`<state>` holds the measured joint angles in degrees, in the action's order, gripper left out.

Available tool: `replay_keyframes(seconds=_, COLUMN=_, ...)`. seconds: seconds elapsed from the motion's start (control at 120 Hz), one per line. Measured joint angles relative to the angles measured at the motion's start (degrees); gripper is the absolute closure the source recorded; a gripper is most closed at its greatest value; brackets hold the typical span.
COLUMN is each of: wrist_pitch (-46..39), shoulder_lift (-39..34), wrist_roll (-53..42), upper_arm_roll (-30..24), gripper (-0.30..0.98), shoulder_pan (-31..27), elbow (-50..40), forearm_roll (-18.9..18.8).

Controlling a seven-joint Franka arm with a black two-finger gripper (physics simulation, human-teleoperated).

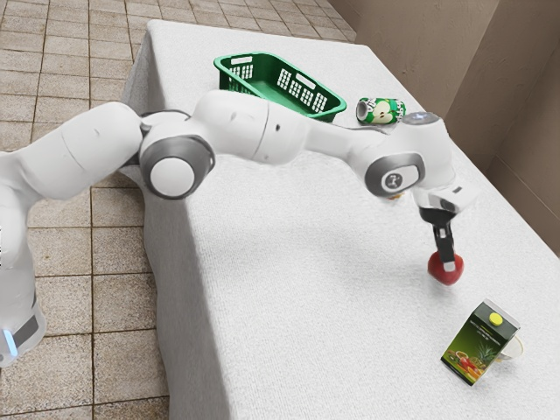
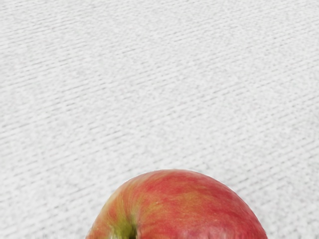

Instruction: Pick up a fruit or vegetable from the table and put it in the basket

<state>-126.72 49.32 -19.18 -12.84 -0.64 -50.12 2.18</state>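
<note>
Apple [image 1: 436,271] sits right at the tip of my gripper [image 1: 449,265], over at the exterior view's right; I cannot tell from here whether the grip is spread or closed on it, nor whether any air lies beneath it. That doubt is my main worry: lift without a proper hold and I come up empty, or the round body squirts out and rolls, perhaps into the carton [image 1: 477,350] and the cup [image 1: 514,348] half behind it. An off-centre pinch could let it twist loose on the way. The basket [image 1: 273,72] is well apart, so I'd carry high; too low and I might clip the can [image 1: 381,111] near it or snag the rim. Letting go early could drop the fruit outside.

Its skin looks smooth and firm, red streaked with yellow-green, dimpled at the stem. The basket appears to be stiff green plastic, oblong, with slotted walls. White cloth [image 1: 289,262] with a fine ribbed weave covers the table. The carton is boxy and dark green with a yellow cap; the can is a cylinder lying on its side.
</note>
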Motion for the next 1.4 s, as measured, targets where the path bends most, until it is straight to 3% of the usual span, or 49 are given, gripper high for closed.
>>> replay_keyframes(seconds=0.1, wrist_pitch=12.5, shoulder_lift=-13.6, wrist_roll=-0.3, upper_arm_roll=3.1, gripper=0.02, shoulder_pan=-0.3, elbow=-5.6, forearm_roll=-1.5)
replay_keyframes(seconds=0.225, wrist_pitch=21.7, shoulder_lift=-21.1, wrist_roll=-0.7, upper_arm_roll=5.2, gripper=0.02, shoulder_pan=1.2, elbow=-10.4, forearm_roll=-2.8)
replay_keyframes(seconds=0.308, wrist_pitch=28.4, shoulder_lift=-38.1, wrist_roll=-0.8, upper_arm_roll=18.7, gripper=0.02, shoulder_pan=4.2, elbow=-10.9, forearm_roll=-4.4)
replay_keyframes(seconds=0.358, wrist_pitch=33.2, shoulder_lift=-46.8, wrist_roll=-0.9, upper_arm_roll=30.2, gripper=0.02, shoulder_pan=3.9, elbow=-10.9, forearm_roll=-11.2)
replay_keyframes(seconds=0.408, wrist_pitch=36.7, shoulder_lift=-50.4, wrist_roll=-0.9, upper_arm_roll=37.4, gripper=0.02, shoulder_pan=-2.1, elbow=-14.2, forearm_roll=-17.2)
replay_keyframes(seconds=0.458, wrist_pitch=39.0, shoulder_lift=-51.7, wrist_roll=-1.0, upper_arm_roll=43.9, gripper=0.02, shoulder_pan=-9.5, elbow=-17.7, forearm_roll=-18.1)
replay_keyframes(seconds=0.525, wrist_pitch=41.1, shoulder_lift=-52.3, wrist_roll=-1.1, upper_arm_roll=47.4, gripper=0.02, shoulder_pan=-17.3, elbow=-20.0, forearm_roll=-18.5)
replay_keyframes(seconds=0.592, wrist_pitch=42.4, shoulder_lift=-52.2, wrist_roll=-1.2, upper_arm_roll=48.2, gripper=0.02, shoulder_pan=-14.8, elbow=-20.7, forearm_roll=-17.9)
replay_keyframes(seconds=0.733, wrist_pitch=43.5, shoulder_lift=-44.9, wrist_roll=-1.4, upper_arm_roll=48.1, gripper=0.02, shoulder_pan=0.2, elbow=-20.9, forearm_roll=-5.7)
replay_keyframes(seconds=0.8, wrist_pitch=44.0, shoulder_lift=-43.9, wrist_roll=-1.4, upper_arm_roll=48.1, gripper=0.02, shoulder_pan=7.8, elbow=-20.7, forearm_roll=-2.6)
replay_keyframes(seconds=0.875, wrist_pitch=44.4, shoulder_lift=-43.7, wrist_roll=-1.5, upper_arm_roll=48.1, gripper=0.02, shoulder_pan=9.2, elbow=-20.7, forearm_roll=-0.6)
replay_keyframes(seconds=1.058, wrist_pitch=45.0, shoulder_lift=-44.6, wrist_roll=-1.7, upper_arm_roll=49.4, gripper=0.02, shoulder_pan=7.2, elbow=-18.5, forearm_roll=1.6)
replay_keyframes(seconds=1.167, wrist_pitch=46.5, shoulder_lift=-48.8, wrist_roll=-1.9, upper_arm_roll=48.6, gripper=0.02, shoulder_pan=15.1, elbow=-11.1, forearm_roll=-2.1)
replay_keyframes(seconds=1.242, wrist_pitch=44.6, shoulder_lift=-44.7, wrist_roll=-2.1, upper_arm_roll=44.3, gripper=0.02, shoulder_pan=15.1, elbow=-10.3, forearm_roll=-3.2)
replay_keyframes(seconds=1.333, wrist_pitch=40.7, shoulder_lift=-35.6, wrist_roll=-2.3, upper_arm_roll=42.0, gripper=0.02, shoulder_pan=27.6, elbow=-10.2, forearm_roll=-2.3)
replay_keyframes(seconds=1.4, wrist_pitch=37.9, shoulder_lift=-30.5, wrist_roll=-2.5, upper_arm_roll=41.6, gripper=0.02, shoulder_pan=30.3, elbow=-10.3, forearm_roll=-1.3)
